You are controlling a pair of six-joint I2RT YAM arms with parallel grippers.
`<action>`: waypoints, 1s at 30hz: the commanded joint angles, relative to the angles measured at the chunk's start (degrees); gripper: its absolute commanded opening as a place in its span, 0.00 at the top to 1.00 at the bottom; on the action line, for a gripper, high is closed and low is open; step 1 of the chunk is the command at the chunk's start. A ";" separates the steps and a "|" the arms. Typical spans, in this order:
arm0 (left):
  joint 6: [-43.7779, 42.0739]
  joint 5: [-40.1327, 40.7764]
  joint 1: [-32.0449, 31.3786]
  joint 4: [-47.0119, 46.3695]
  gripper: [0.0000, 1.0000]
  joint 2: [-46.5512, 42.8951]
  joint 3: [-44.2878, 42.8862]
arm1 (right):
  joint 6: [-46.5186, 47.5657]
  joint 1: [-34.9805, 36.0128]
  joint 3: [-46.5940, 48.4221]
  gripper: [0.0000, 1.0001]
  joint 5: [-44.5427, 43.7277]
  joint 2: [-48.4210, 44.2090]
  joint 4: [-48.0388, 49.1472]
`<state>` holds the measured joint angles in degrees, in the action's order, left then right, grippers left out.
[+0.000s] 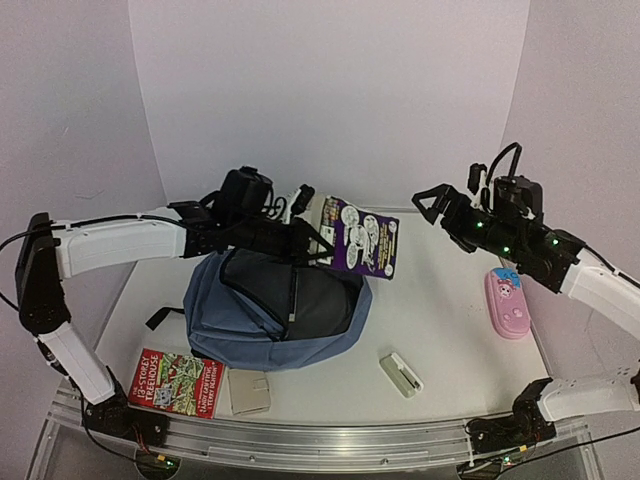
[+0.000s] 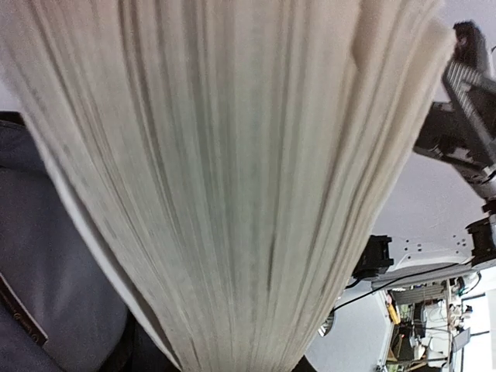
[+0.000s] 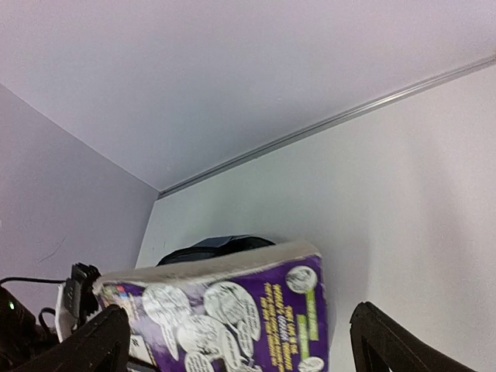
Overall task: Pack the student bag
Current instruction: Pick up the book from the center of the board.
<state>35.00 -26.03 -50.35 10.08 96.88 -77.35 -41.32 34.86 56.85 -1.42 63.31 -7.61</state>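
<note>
Here, the left gripper [image 1: 316, 234] clamps a purple book [image 1: 365, 240] at 1 o'clock of the bag [image 1: 265, 315]; the right gripper [image 1: 437, 205] gapes empty; red book [image 1: 175, 383] and pencil case [image 1: 508, 303] lie unpacked.

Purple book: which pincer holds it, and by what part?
The left pincer grips the purple book at its page-edge side; the right pincer stands open, apart from it.
</note>
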 commanded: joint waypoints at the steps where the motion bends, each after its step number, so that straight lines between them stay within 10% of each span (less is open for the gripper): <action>1: 2.03 -6.51 2.72 -9.03 1.00 -10.70 2.99 | 4.22 -1.64 -3.90 0.02 14.55 -3.39 6.77; 19: 11.44 -21.68 4.29 -23.55 1.00 -20.02 7.03 | -5.88 -3.50 -9.77 0.02 47.60 0.03 36.33; 30: 13.68 -27.83 4.29 -24.87 1.00 -16.58 6.23 | -12.17 -3.55 -9.84 0.19 49.30 -0.24 44.43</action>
<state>47.93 -49.83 -46.17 -7.66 80.09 -69.54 -50.00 31.48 45.56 46.04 63.86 28.70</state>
